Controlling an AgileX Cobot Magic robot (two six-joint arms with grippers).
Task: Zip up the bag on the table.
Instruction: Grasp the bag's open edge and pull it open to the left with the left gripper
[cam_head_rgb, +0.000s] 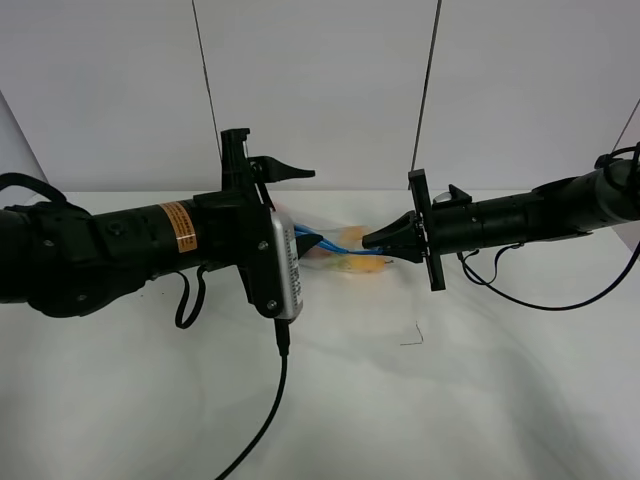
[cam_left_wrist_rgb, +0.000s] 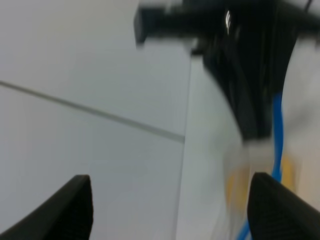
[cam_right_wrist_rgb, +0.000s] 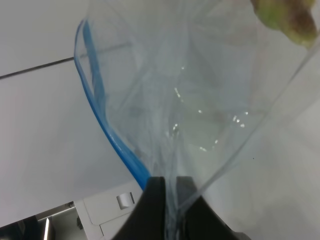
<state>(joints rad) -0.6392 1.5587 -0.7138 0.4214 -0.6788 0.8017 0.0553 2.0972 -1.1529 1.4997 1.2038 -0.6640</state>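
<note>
The clear bag (cam_head_rgb: 345, 250) hangs between my two grippers above the white table (cam_head_rgb: 480, 400), with orange and yellow produce showing through. Its blue zipper strip (cam_head_rgb: 312, 240) runs toward my left gripper (cam_head_rgb: 318, 208). In the left wrist view my left gripper (cam_left_wrist_rgb: 170, 192) has its jaws wide apart, and the blue strip (cam_left_wrist_rgb: 277, 135) passes beside one finger (cam_left_wrist_rgb: 280, 205). My right gripper (cam_head_rgb: 385, 240) is shut on the bag's clear plastic. The right wrist view shows that gripper (cam_right_wrist_rgb: 169, 187) pinching the film, with the blue strip (cam_right_wrist_rgb: 100, 115) curving off to one side.
A black cable (cam_head_rgb: 268, 410) hangs from my left wrist down to the table's front. A small dark mark (cam_head_rgb: 414, 336) lies on the tabletop below the bag. A pale wall with two thin vertical seams stands behind.
</note>
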